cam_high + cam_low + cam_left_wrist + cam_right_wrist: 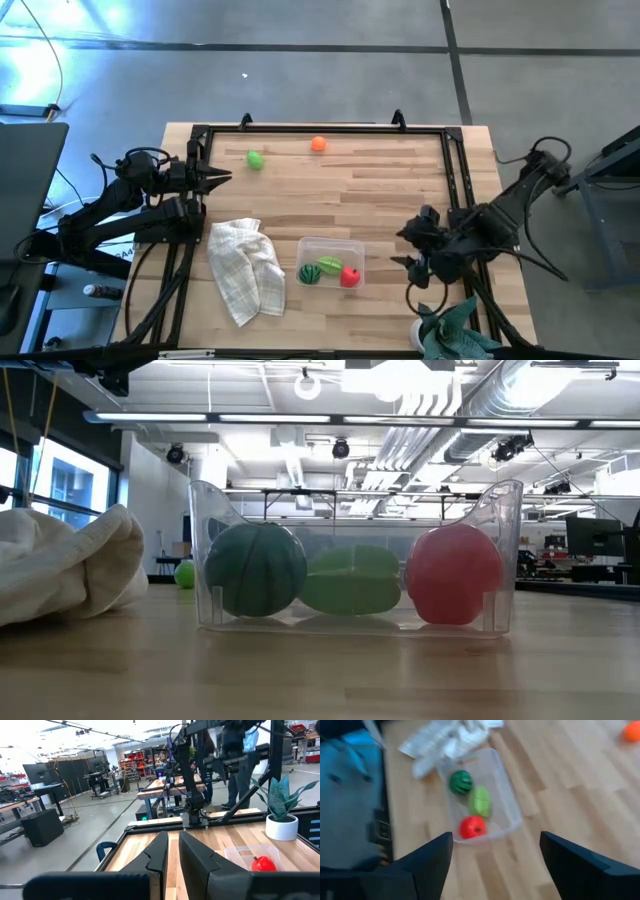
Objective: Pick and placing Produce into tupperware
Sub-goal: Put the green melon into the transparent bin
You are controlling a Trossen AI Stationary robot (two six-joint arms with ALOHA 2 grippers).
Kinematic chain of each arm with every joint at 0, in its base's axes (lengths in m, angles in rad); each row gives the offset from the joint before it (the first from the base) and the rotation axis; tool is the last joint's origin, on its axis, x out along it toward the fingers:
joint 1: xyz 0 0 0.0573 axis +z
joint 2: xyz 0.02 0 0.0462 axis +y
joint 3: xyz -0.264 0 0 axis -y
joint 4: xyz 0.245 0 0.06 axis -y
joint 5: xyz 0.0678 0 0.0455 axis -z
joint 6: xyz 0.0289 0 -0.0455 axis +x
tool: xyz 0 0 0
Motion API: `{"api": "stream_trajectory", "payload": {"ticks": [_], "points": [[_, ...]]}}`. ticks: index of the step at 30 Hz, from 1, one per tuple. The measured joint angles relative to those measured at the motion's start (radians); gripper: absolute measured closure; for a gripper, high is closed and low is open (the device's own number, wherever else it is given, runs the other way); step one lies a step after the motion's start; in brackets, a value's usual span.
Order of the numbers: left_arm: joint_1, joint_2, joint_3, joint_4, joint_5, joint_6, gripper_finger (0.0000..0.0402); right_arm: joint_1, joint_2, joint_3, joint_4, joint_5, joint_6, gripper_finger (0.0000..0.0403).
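Observation:
The clear tupperware (pixel 345 245) stands on the wooden table near its front edge. It holds a dark-green striped ball (pixel 310 272), a light-green leafy piece (pixel 330 266) and a red piece (pixel 349 276). All three rest on its bottom, side by side (pixel 352 580). An orange piece (pixel 318 144) and a round green piece (pixel 255 159) lie on the table near the far edge. My right gripper (pixel 405 247) hangs open to the right of the tupperware, above the table, with nothing between its fingers (pixel 496 836). My left gripper (pixel 222 177) waits shut at the table's left side.
A crumpled white checked cloth (pixel 247 268) lies just left of the tupperware. A teal spiky plant in a white pot (pixel 455 335) stands at the near right corner. A black frame (pixel 320 129) runs along the table's edges. Bare wood lies between the tupperware and the far produce.

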Motion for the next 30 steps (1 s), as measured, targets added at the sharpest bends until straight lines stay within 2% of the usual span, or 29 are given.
{"api": "stream_trajectory", "payload": {"ticks": [2, 5, 10, 14, 18, 22, 25, 30], "points": [[0.000, 0.000, 0.000, 0.000, 0.000, 0.000, 0.0364, -0.004, -0.056, -0.102, 0.139, -0.001, -0.019, 0.0125], [0.000, 0.000, 0.000, 0.000, 0.000, 0.000, 0.0364, -0.041, -0.117, -0.199, 0.328, -0.016, -0.151, 0.0147], [0.000, 0.000, 0.000, 0.000, 0.000, 0.000, 0.0364, -0.145, -0.214, -0.328, 0.314, -0.042, -0.218, 0.0179], [0.000, 0.000, 0.000, 0.000, 0.000, 0.000, 0.0364, -0.267, -0.349, -0.450, 0.353, -0.064, -0.301, 0.0197], [0.000, 0.000, 0.000, 0.000, 0.000, 0.000, 0.0364, -0.406, -0.508, -0.540, 0.441, -0.147, -0.402, 0.0201], [0.000, 0.000, 0.000, 0.000, 0.000, 0.000, 0.0364, -0.505, -0.621, -0.615, 0.515, -0.287, -0.456, 0.0201], [0.000, 0.000, 0.000, 0.000, 0.000, 0.000, 0.0364, -0.533, -0.666, -0.669, 0.522, -0.394, -0.460, 0.0201], [0.000, 0.000, 0.000, 0.000, 0.000, 0.000, 0.0364, -0.529, -0.684, -0.719, 0.514, -0.497, -0.496, 0.0201]]}}
